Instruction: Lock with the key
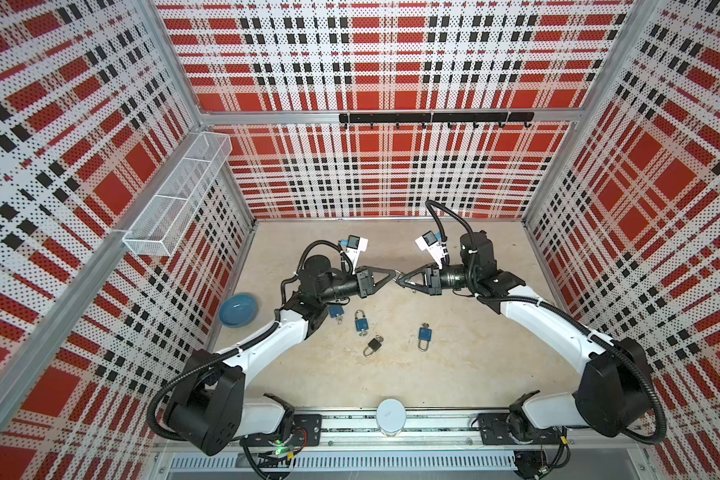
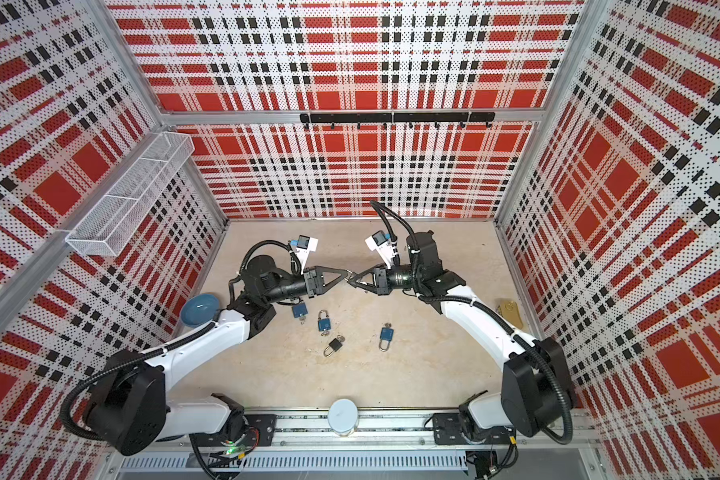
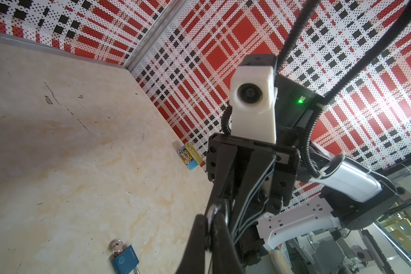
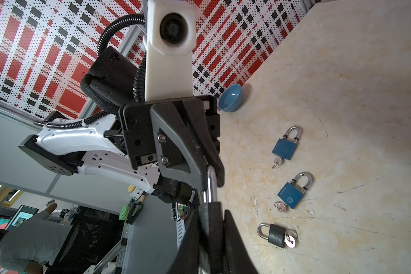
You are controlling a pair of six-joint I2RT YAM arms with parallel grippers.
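Both grippers meet in mid-air over the middle of the table. My right gripper (image 1: 400, 282) (image 4: 211, 211) is shut on the black body of a padlock (image 4: 210, 219). The padlock's silver shackle (image 4: 210, 185) runs across into my left gripper (image 1: 394, 276) (image 3: 210, 218), which is shut on that silver metal part (image 3: 214, 208). The held padlock's key is hidden. Several loose padlocks lie on the table below, each with a key in it: blue ones (image 1: 361, 324) (image 1: 424, 333) (image 1: 335, 312) and a black one (image 1: 374, 345) (image 4: 276, 234).
A blue bowl (image 1: 237, 309) sits by the left wall. A Spam can (image 3: 189, 156) lies by the right wall. A white cylinder (image 1: 390, 415) stands on the front rail. A wire basket (image 1: 175, 195) hangs on the left wall and a hook rail (image 1: 433, 117) on the back wall.
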